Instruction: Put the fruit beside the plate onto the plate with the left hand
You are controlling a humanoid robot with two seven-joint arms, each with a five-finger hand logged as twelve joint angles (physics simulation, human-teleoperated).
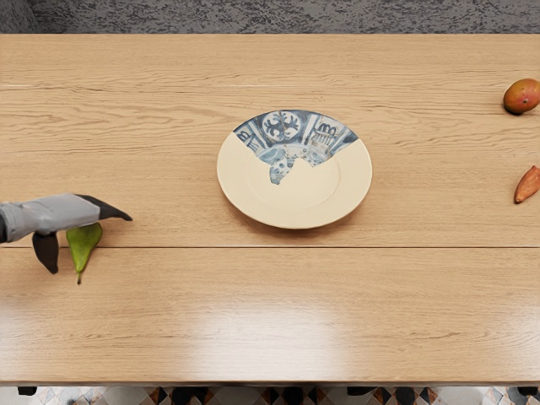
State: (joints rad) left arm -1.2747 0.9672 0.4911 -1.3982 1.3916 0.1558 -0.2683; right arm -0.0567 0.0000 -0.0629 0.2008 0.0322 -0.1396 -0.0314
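Slim green pointed fruit (pixel 83 243) on the light wooden table (pixel 270 321), at eight o'clock from the round cream ceramic plate with a blue-patterned patch (pixel 295 201), well apart from it and not on it. Over the fruit's upper end, the grey-and-black left robot hand (pixel 61 217), reaching in from nine o'clock; clenched on the fruit or loose, cannot tell. Far off at the plate's two and three o'clock, a round red-yellow fruit (pixel 521 95) and an orange tapered fruit (pixel 526 184).

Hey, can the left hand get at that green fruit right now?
Probably yes: the left hand hangs right over the green fruit at the left of the table, nothing between them.
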